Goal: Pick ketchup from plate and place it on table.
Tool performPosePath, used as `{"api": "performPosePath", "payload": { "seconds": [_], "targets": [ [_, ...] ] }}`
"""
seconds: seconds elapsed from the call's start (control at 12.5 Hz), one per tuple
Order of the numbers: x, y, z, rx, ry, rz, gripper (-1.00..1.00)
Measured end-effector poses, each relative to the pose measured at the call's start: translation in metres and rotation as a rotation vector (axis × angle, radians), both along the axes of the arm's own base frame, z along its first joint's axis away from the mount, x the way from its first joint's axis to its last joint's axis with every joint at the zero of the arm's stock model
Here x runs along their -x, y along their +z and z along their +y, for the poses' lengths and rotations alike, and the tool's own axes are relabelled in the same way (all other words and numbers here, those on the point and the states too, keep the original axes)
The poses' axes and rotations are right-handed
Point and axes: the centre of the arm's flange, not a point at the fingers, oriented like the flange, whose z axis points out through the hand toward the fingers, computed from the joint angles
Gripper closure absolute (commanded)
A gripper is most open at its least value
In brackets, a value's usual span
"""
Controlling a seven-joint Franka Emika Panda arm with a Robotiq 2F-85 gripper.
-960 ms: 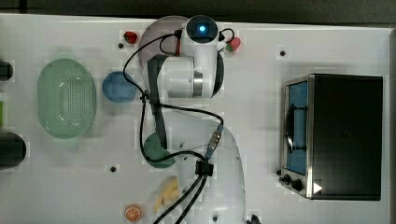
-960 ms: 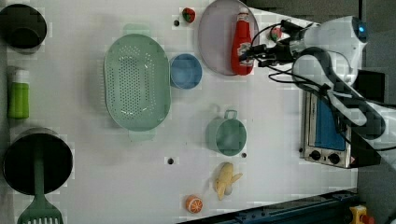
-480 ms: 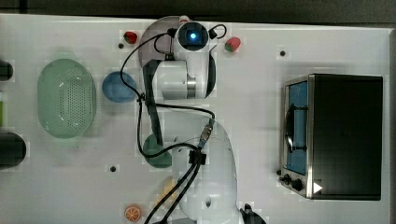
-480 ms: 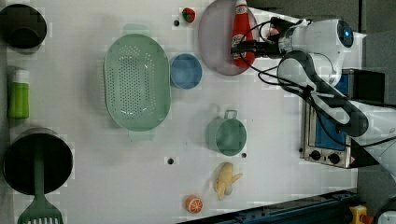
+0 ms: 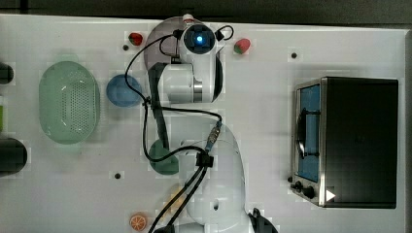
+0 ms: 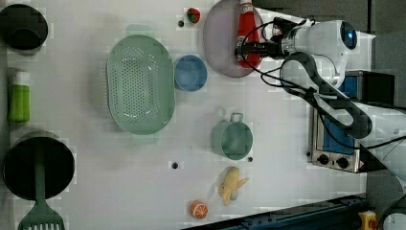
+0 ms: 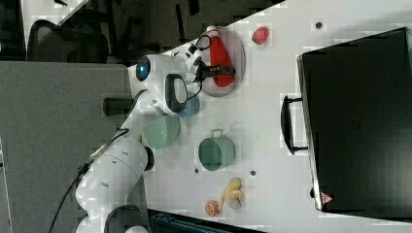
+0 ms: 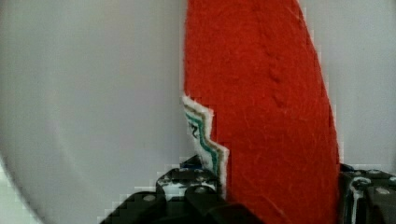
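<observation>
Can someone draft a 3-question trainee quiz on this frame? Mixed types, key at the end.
1. True or false: the ketchup lies on the plate.
2. In the left view, which sits between the basket and the plate?
A. blue bowl
B. green mug
C. toaster oven
3. Fill in: in the wrist view, the gripper has a finger on each side of the ______.

Key
1. True
2. A
3. ketchup: the fingers flank the bottle's body on the plate; whether they already press on it cannot be told.
</observation>
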Motion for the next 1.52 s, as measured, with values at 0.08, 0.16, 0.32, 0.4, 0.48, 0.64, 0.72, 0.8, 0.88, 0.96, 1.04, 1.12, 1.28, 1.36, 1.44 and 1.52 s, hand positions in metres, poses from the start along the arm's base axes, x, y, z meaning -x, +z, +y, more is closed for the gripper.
{"api": "performPosePath", "payload": {
  "seconds": [0.08,0.16,0.32,0.4,0.48,0.64,0.72,0.8,0.88,0.96,1.04,1.12,1.28,1.36,1.44,1.52],
  "targets": [
    [-0.001,0.002,-0.001,0.002,-0.001,-0.003,-0.17],
    [-0.003,0.004,-0.003,0.003,-0.004,-0.009,-0.17],
    [-0.006,0.011,-0.007,-0.006,-0.024,-0.018,-0.17],
    [-0.005,0.018,-0.009,-0.006,-0.029,-0.006,-0.17],
    [-0.004,0.029,-0.010,-0.008,-0.032,0.012,-0.17],
    [0.000,0.071,-0.014,-0.024,-0.051,0.045,-0.17],
    [0.006,0.100,-0.018,-0.019,-0.053,0.075,-0.17],
    [0.013,0.137,-0.023,-0.014,-0.053,0.098,-0.17],
    [0.021,0.179,-0.028,-0.007,-0.057,0.098,-0.17],
    [0.030,0.224,-0.036,0.003,-0.062,0.091,-0.17],
    [0.040,0.268,-0.043,0.011,-0.077,0.071,-0.17],
    [0.053,0.308,-0.051,0.020,-0.103,0.036,-0.17],
    [0.086,0.363,-0.066,0.030,-0.169,-0.016,-0.17],
    [0.102,0.374,-0.073,0.027,-0.197,-0.031,-0.17],
    [0.116,0.372,-0.079,0.029,-0.214,-0.035,-0.17],
    [0.124,0.360,-0.085,0.033,-0.232,-0.042,-0.17]
  ]
}}
